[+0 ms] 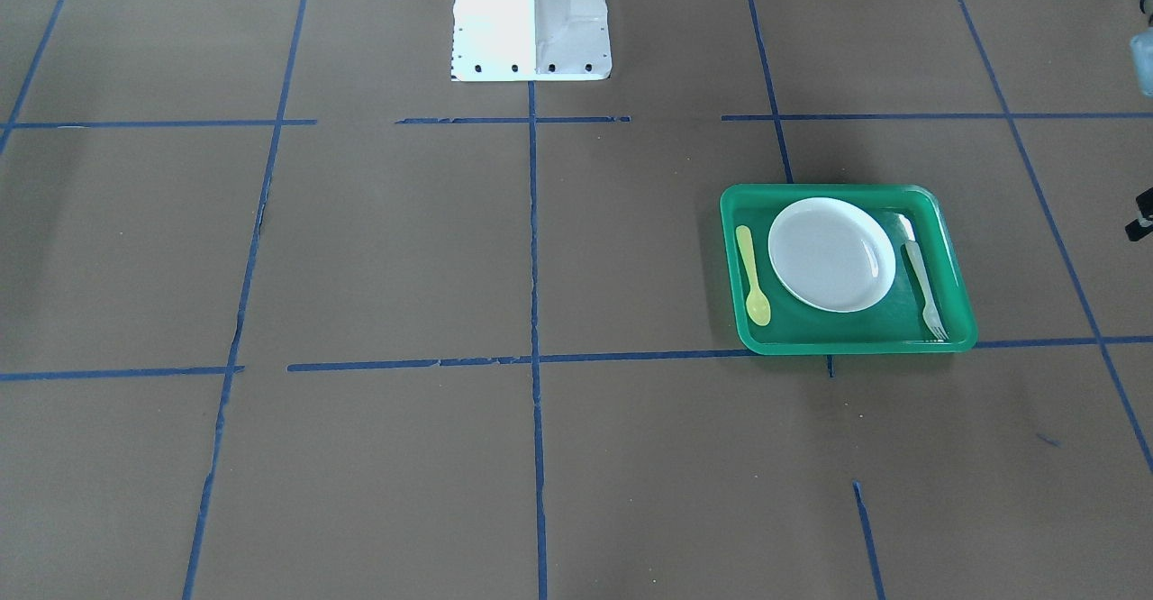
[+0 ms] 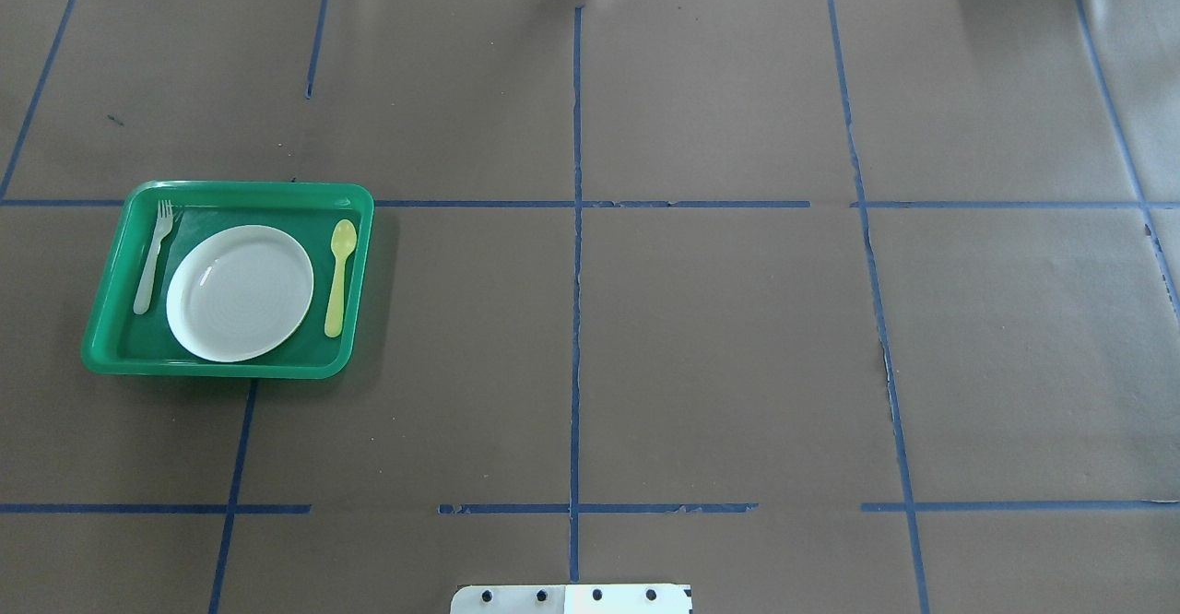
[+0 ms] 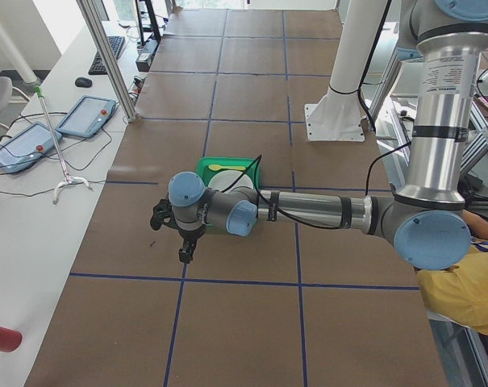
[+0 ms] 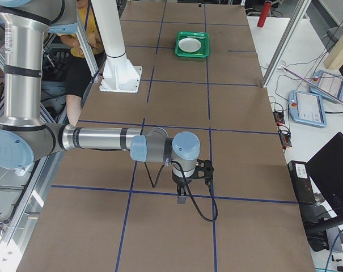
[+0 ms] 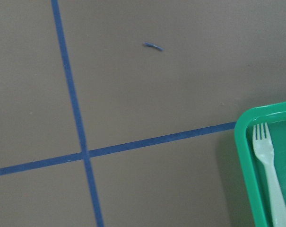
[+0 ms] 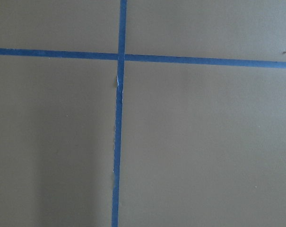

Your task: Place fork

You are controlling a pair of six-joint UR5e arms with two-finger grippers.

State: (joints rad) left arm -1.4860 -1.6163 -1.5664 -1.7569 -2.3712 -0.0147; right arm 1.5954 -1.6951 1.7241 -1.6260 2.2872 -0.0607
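The pale translucent fork (image 2: 152, 259) lies in the green tray (image 2: 230, 192), along its left side beside the white plate (image 2: 240, 293). The yellow spoon (image 2: 339, 273) lies on the plate's other side. In the front view the fork (image 1: 925, 285) lies at the right of the tray (image 1: 829, 190). The left wrist view shows the fork's tines (image 5: 270, 175) and a tray corner (image 5: 244, 156) at lower right. My left gripper (image 3: 183, 251) hovers beyond the tray's left side, off the fork. My right gripper (image 4: 181, 197) hangs far from the tray. Both are open.
The white robot base (image 1: 531, 14) stands at the table's robot-side edge. Blue tape lines (image 2: 576, 319) divide the brown table cover. A person in yellow (image 3: 461, 298) sits beside the robot. Tablets (image 3: 86, 114) lie on the side bench.
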